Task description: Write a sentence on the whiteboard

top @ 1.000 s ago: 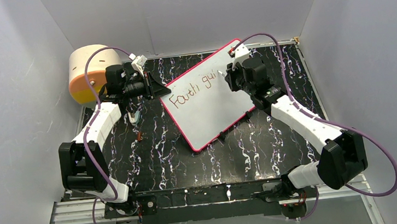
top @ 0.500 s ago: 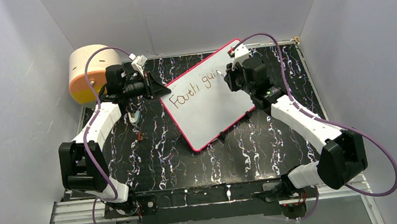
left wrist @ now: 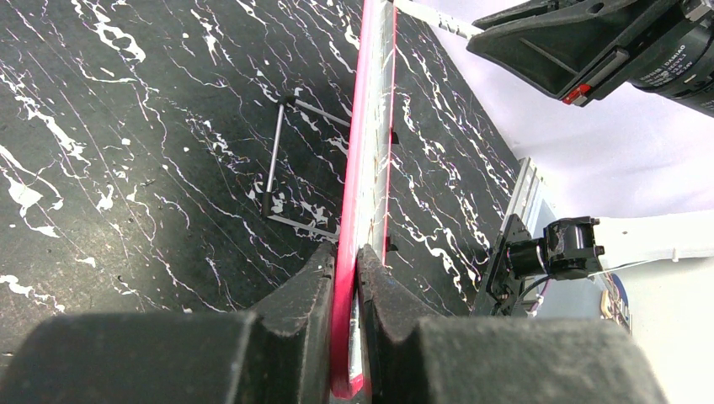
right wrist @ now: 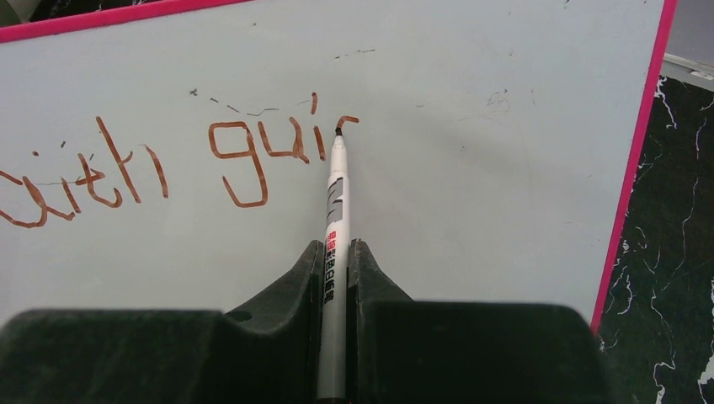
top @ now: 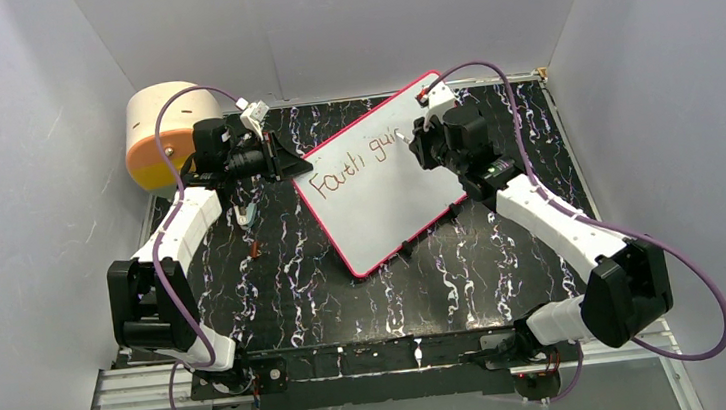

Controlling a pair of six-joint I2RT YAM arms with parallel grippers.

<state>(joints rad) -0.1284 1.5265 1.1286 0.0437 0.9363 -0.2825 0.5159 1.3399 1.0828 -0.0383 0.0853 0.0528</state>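
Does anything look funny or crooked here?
Yes. The whiteboard sits crooked, turned diagonally on the table, with the left gripper pinching its pink edge. Faint stray marker dashes sit above the sentence, near the marker in the right gripper.

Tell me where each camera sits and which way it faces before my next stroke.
Top external: above and behind the arm bases, looking down on the table; both arms show, the whiteboard between them.
Left wrist: on the left gripper, looking along the board's pink edge; its fingers pinch that frame.
Right wrist: on the right gripper, facing the board's writing face; its fingers grip the marker, tip at the sentence.
Shared: all three views show the whiteboard.
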